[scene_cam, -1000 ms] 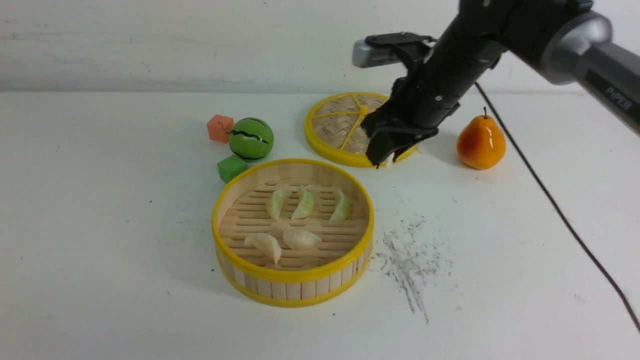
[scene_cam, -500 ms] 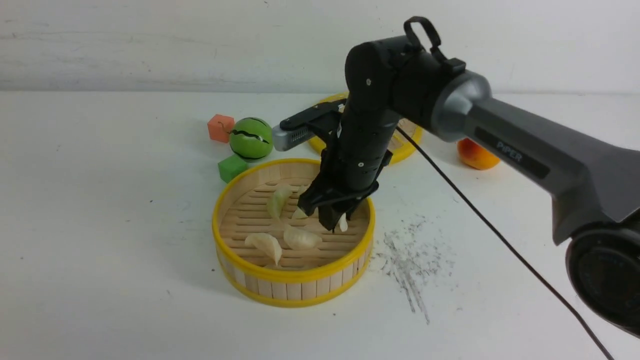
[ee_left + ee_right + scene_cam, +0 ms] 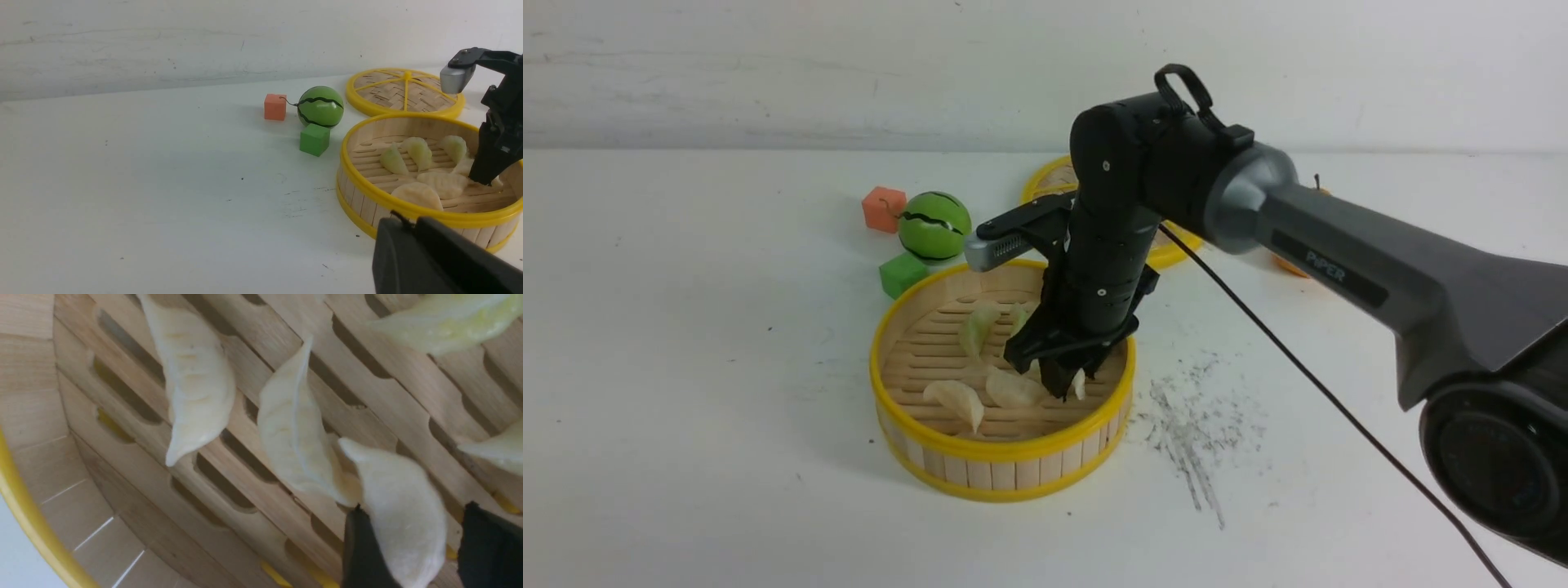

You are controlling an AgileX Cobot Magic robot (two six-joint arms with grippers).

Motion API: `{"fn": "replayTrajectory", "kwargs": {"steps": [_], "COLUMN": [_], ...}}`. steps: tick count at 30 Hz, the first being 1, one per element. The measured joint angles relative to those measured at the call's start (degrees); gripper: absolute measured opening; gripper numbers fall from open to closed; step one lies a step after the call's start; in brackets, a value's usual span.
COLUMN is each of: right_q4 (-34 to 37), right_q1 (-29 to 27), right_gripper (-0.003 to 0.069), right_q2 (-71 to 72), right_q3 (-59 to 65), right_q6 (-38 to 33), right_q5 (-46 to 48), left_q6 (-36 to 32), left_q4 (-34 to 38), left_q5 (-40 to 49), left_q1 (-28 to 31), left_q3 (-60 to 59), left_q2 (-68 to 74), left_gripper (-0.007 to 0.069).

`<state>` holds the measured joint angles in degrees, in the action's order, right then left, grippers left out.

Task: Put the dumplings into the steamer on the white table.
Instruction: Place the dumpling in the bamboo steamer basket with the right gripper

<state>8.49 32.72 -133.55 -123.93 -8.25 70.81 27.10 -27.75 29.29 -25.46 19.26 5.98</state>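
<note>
At the far left the left tool [image 3: 408, 228] is held high above the white surface [image 3: 686, 367]; its jaws look closed, with no gap and nothing in them. After it come three toys that are not part of the task: an orange cube [image 3: 883, 209], a toy watermelon [image 3: 934, 226] and a green cube [image 3: 901, 273]. In the middle stands the steamer [image 3: 1001, 447], and five dumplings [image 3: 956, 400] lie on its slatted floor, three green and two cream-white. The sixth one, a cream-white dumpling [image 3: 402, 522], is just beside them, between the fingers [image 3: 363, 555] of the right tool [image 3: 1063, 382], which reaches down inside the basket. The jaws stand apart and one finger is clear of the dumpling, so I judge that this is the release of the last piece. The next move, I think, calls for a straight lift, so that the fingers do not drag this dumpling or push its neighbour. Behind the arm are the woven lid [image 3: 1045, 175] and a pear [image 3: 1290, 265], mostly hidden. On the right arm [image 3: 1380, 269] the word "PiPER" [image 3: 1327, 267] can be read; I see no other writing.
</note>
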Motion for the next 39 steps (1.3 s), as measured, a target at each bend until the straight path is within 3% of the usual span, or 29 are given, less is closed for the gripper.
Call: {"fn": "replayTrajectory", "kwargs": {"steps": [5, 11, 14, 20, 23, 33, 39], "right_q4": [-0.1, 0.0, 0.3, 2.0, 2.1, 1.9, 1.8], "right_q1": [0.0, 0.0, 0.0, 0.0, 0.0, 2.0, 2.2], "right_gripper": [0.0377, 0.0372, 0.0338, 0.0205, 0.0183, 0.0271, 0.0282], "right_q2": [0.1, 2.3, 2.9, 1.5, 0.1, -1.4, -1.4], "right_q3": [0.0, -0.7, -1.7, -1.9, -1.9, -1.9, -1.9], "right_q6": [0.0, 0.1, 0.3, 0.3, 0.3, 0.4, 0.4], "right_q5": [0.0, 0.2, 0.2, -2.5, -4.9, -6.2, -5.9], "left_q6": [0.0, 0.0, 0.0, 0.0, 0.0, 0.0, 0.0], "left_q4": [0.0, 0.0, 0.0, 0.0, 0.0, 0.0, 0.0], "left_q5": [0.0, 0.0, 0.0, 0.0, 0.0, 0.0, 0.0], "left_q1": [0.0, 0.0, 0.0, 0.0, 0.0, 0.0, 0.0], "left_q3": [0.0, 0.0, 0.0, 0.0, 0.0, 0.0, 0.0], "left_q2": [0.0, 0.0, 0.0, 0.0, 0.0, 0.0, 0.0], "left_gripper": [0.0053, 0.0059, 0.0059, 0.0066, 0.0068, 0.0070, 0.0070]}}
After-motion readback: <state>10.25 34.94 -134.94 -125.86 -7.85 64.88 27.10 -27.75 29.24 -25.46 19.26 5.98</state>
